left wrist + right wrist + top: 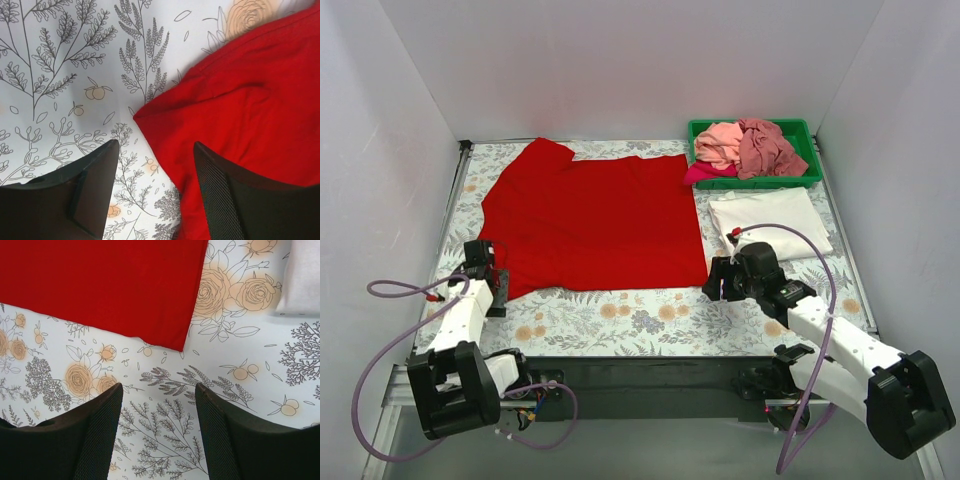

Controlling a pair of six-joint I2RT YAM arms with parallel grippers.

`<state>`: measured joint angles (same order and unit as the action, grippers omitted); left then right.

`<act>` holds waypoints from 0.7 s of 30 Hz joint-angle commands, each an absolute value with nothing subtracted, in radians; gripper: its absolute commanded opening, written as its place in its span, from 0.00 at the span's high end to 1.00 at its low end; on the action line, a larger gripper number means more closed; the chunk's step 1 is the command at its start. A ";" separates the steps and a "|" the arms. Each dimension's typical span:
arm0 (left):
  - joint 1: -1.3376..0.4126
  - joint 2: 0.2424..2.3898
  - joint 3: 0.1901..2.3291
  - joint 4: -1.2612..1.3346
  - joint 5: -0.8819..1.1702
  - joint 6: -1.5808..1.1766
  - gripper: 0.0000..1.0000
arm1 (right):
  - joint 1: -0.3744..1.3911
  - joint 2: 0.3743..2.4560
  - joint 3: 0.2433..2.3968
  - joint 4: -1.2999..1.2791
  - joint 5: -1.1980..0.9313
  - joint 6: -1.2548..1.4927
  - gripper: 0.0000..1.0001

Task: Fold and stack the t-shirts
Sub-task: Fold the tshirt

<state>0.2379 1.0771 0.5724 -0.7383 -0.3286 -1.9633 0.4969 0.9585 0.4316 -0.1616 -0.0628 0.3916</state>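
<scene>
- One white t-shirt (770,220) lies folded on the right side of the flowered tablecloth (620,320), just before the green tray (770,182). I judge this piece done.
- The red t-shirt (595,220) is spread flat in the middle and left part of the table, not folded yet. It looks to be the one in work.
- In the tray wait a light pink shirt (720,143), a dusty rose one (765,148) and a magenta one (705,172), all crumpled. So most of the task is left.
- The left gripper (156,150) stands with its fingers apart at the near left corner of the red shirt. The cloth runs under one finger, but nothing is clamped.
- The right gripper (159,390) is also open, over bare tablecloth just near of the shirt's near right corner.
- Both near corners lie flat and free to take.
- Room: a bare strip along the near edge. The far hem comes close to the back wall, and the shirt's right edge is near the white shirt.
</scene>
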 commanded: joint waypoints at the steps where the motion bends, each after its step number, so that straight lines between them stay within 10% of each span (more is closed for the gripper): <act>1: 0.245 1.115 0.548 -0.664 -0.327 -1.953 0.40 | 0.491 0.972 0.485 -0.153 -0.044 0.379 0.33; 9: 0.247 1.278 0.543 -0.559 -0.278 -1.925 0.44 | 0.492 1.019 0.491 -0.153 -0.044 0.373 0.32; 13: 0.247 1.315 0.545 -0.531 -0.259 -1.894 1.00 | 0.492 1.045 0.503 -0.149 -0.048 0.371 0.32; 21: 0.247 1.298 0.555 -0.544 -0.275 -1.851 1.00 | 0.491 1.121 0.548 -0.114 -0.086 0.391 0.32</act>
